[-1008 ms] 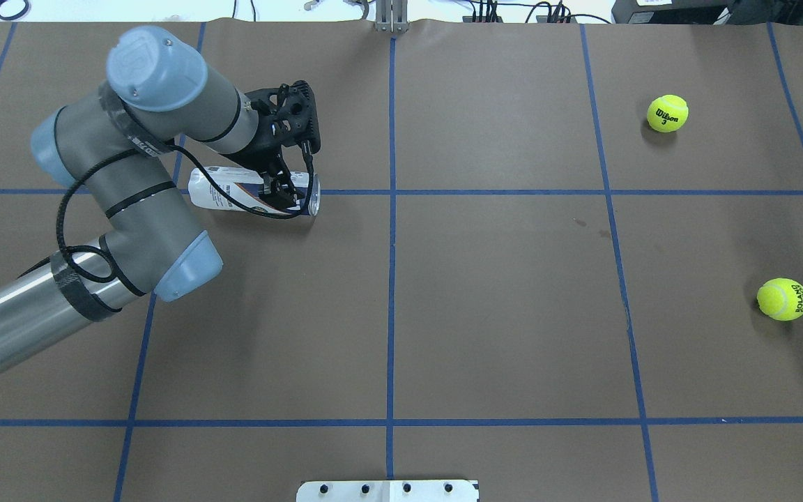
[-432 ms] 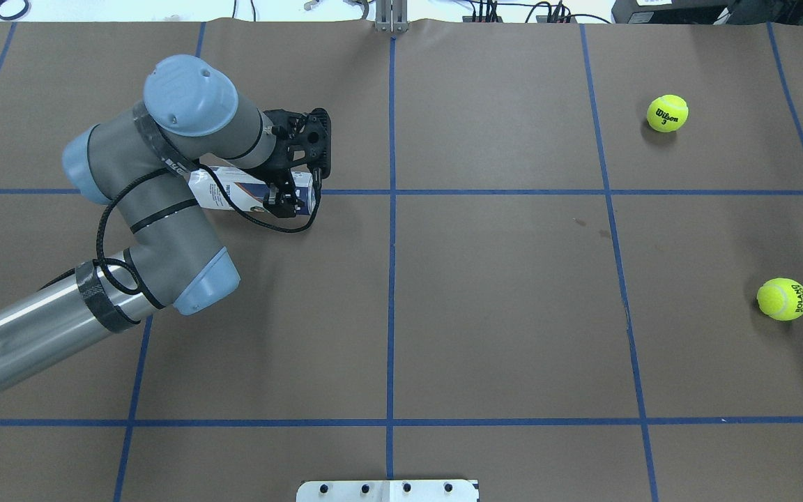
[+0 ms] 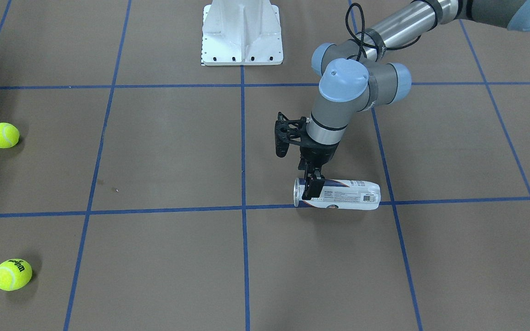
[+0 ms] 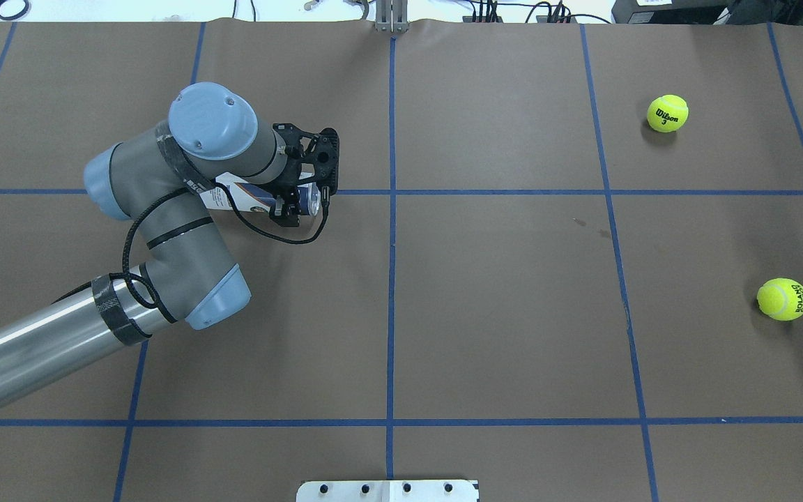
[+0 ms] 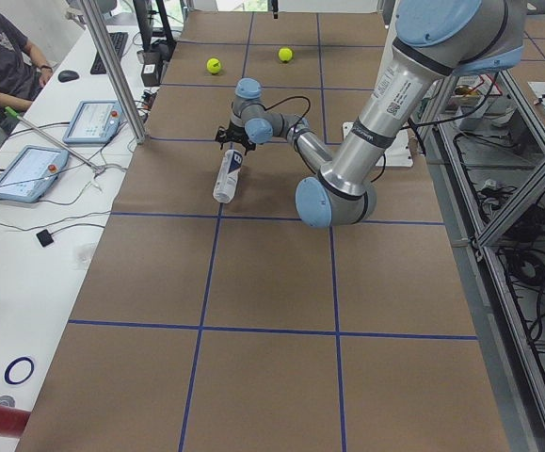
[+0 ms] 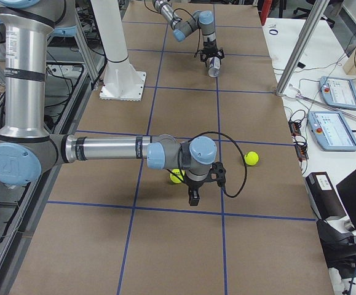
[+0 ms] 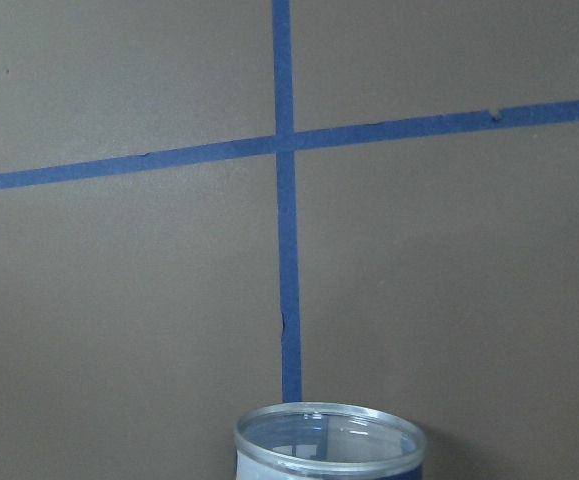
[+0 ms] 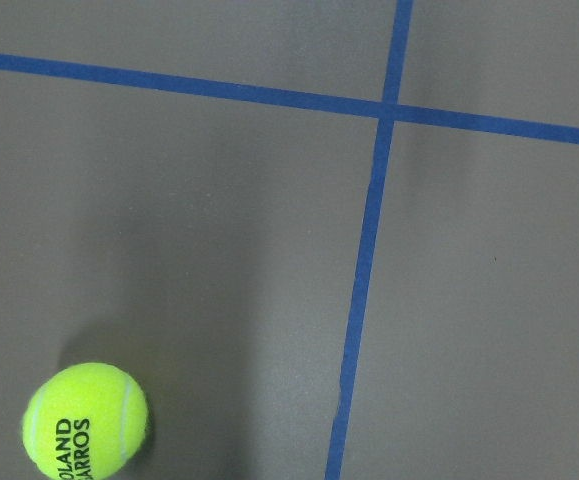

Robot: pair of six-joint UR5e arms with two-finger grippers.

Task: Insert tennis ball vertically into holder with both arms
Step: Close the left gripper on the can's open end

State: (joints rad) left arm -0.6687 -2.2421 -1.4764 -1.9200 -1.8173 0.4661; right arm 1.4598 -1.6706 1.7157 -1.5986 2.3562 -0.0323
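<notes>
The left tool was open at the holder's open end. Only one side view showed the right tool — open or not, I cannot tell. Far from the holder, a ball said "Wilson 3".

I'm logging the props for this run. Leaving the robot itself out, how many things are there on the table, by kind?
tennis balls: 2
holder: 1
total: 3
</notes>
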